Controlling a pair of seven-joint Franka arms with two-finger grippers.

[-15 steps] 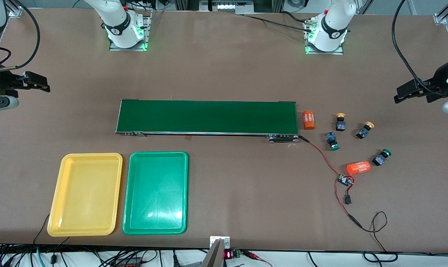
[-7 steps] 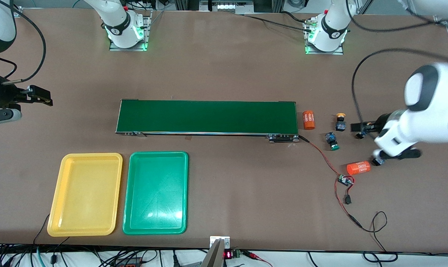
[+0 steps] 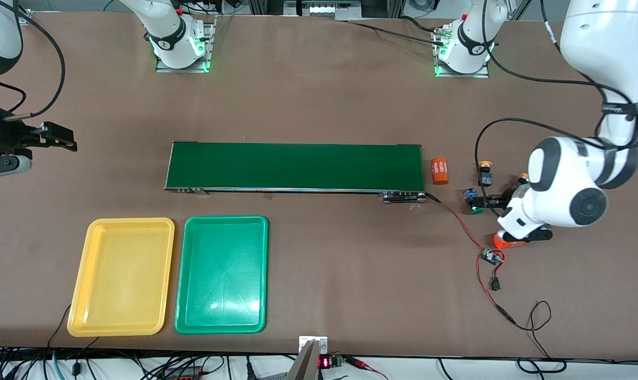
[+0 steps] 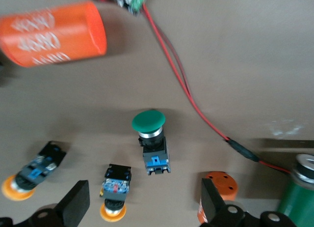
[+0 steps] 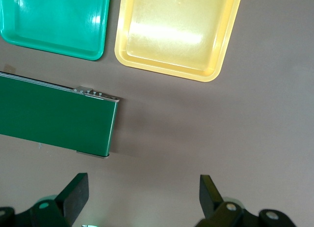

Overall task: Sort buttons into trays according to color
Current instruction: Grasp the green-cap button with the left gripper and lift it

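My left gripper (image 3: pixel 492 199) hangs open over the buttons at the left arm's end of the table. In the left wrist view its fingers (image 4: pixel 76 207) straddle a yellow-capped button (image 4: pixel 115 192) and the body of a green-capped button (image 4: pixel 149 138), touching neither. Another yellow button (image 4: pixel 32 173) lies just outside them. From the front I see the green button (image 3: pixel 473 200) and both yellow buttons (image 3: pixel 485 173) (image 3: pixel 523 177); the arm hides whatever lies beneath it. The yellow tray (image 3: pixel 121 277) and green tray (image 3: pixel 222 274) sit side by side, empty. My right gripper (image 3: pixel 60 140) waits open.
A long dark-green conveyor belt (image 3: pixel 295 166) runs across the middle. One orange cylinder (image 3: pixel 439 170) lies by its end, another (image 3: pixel 503 244) shows partly under the left arm. Red and black wires with a small circuit board (image 3: pixel 492 257) trail from the belt toward the front camera.
The left arm has swung in from the table's end and now hangs over the buttons, covering some of them. The right gripper has barely shifted.
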